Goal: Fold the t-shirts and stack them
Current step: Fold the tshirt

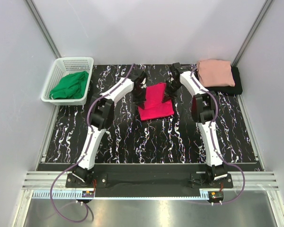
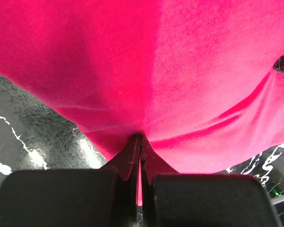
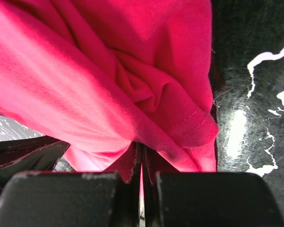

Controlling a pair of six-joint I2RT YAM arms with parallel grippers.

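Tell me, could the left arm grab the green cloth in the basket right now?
Probably not yet: the left gripper is shut on the crimson-pink shirt. Nothing else blocks the green cloth.

Bright, even overhead light, white glare on the glossy tabletop (image 3: 236,132), crimson t-shirt (image 2: 189,71) slightly soft up close.

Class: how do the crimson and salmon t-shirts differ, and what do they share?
The crimson t-shirt is bright, the salmon t-shirt pale. The crimson one lies centrally, pinched by the left pincer and right pincer; the salmon one rests untouched on the black t-shirt, far right. Both are folded.
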